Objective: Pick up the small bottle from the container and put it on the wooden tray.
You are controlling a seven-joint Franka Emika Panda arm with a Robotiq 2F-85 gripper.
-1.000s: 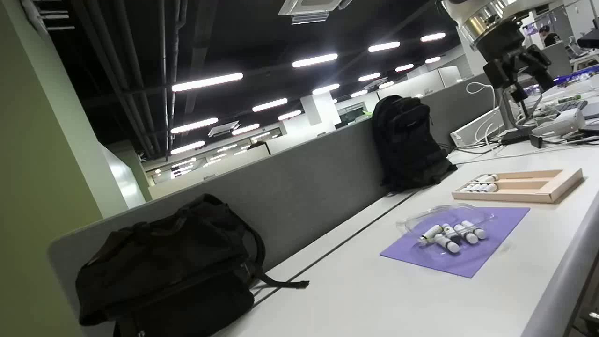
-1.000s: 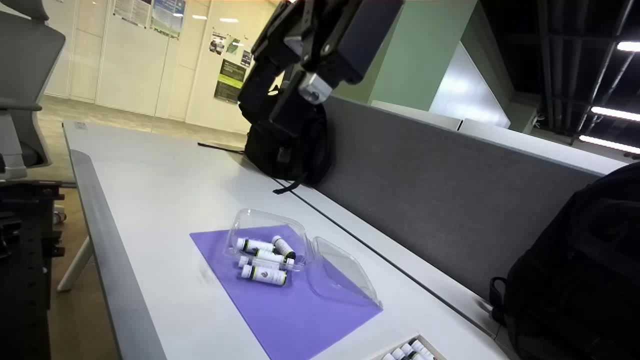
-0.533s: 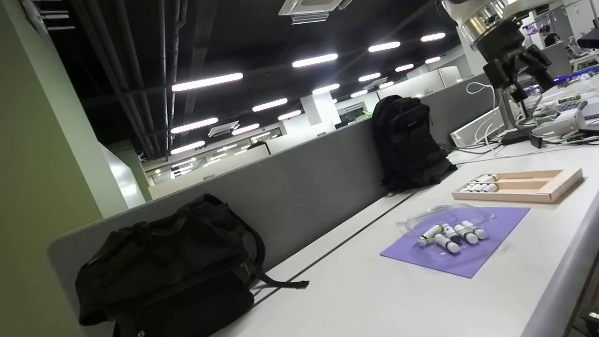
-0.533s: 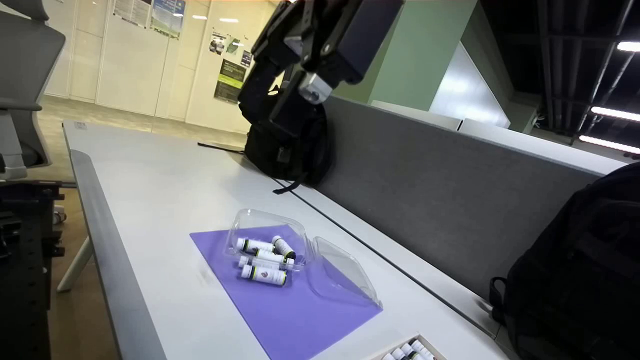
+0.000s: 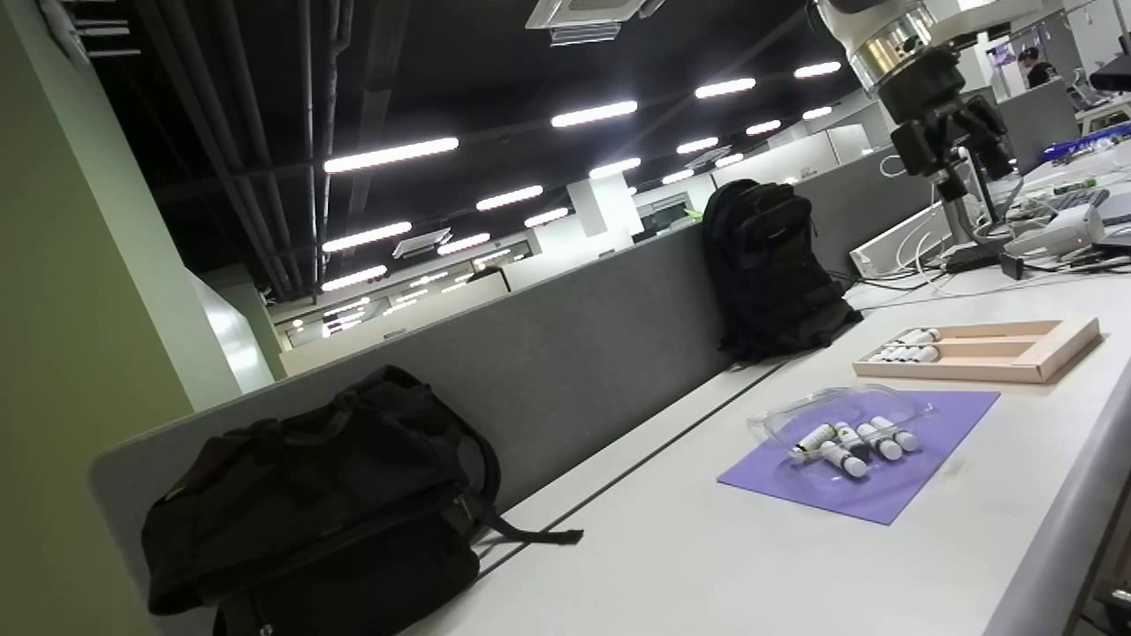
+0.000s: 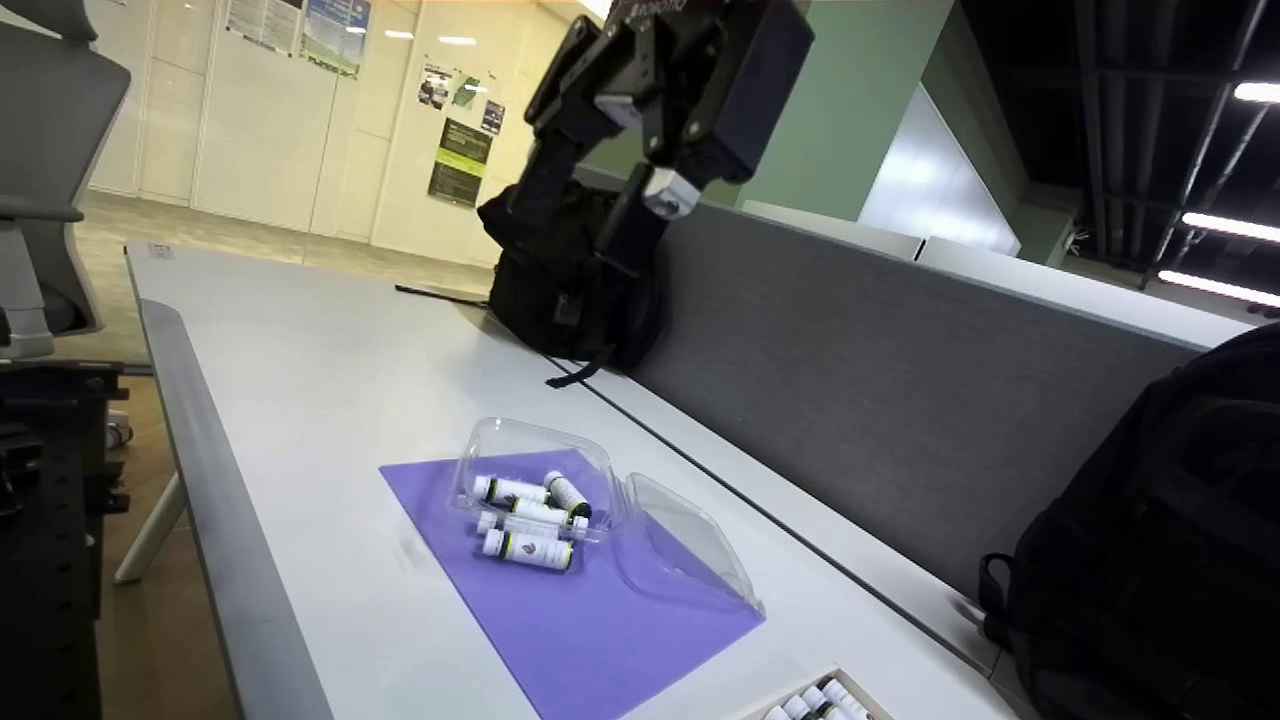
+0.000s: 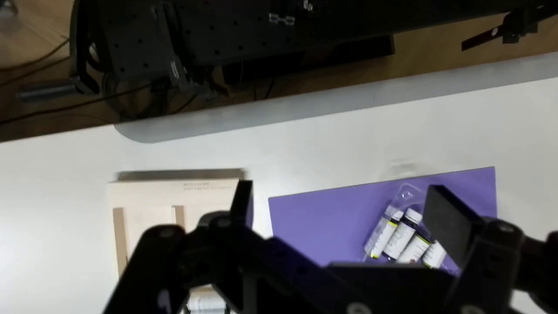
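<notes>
Wrist view: nearest hangs the gripper point(image 7: 338, 209), fingers point(image 7: 449, 224) spread wide with nothing between, likely readied to straddle one small bottle point(image 7: 399, 241). Several lie below right in the clear container point(image 7: 405, 198), opened for reach. Beyond them, in an exterior view, the wooden tray point(image 5: 972, 373) holds other bottles point(image 5: 924, 354) packed left, presumably leaving room.

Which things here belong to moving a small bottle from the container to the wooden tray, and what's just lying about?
For the job:
small bottles in the clear container; which one is wanted isn't clear
wooden tray, holding other bottles
gripper, open

Just lying about:
purple mat under the container
black backpack
second black bag
</notes>
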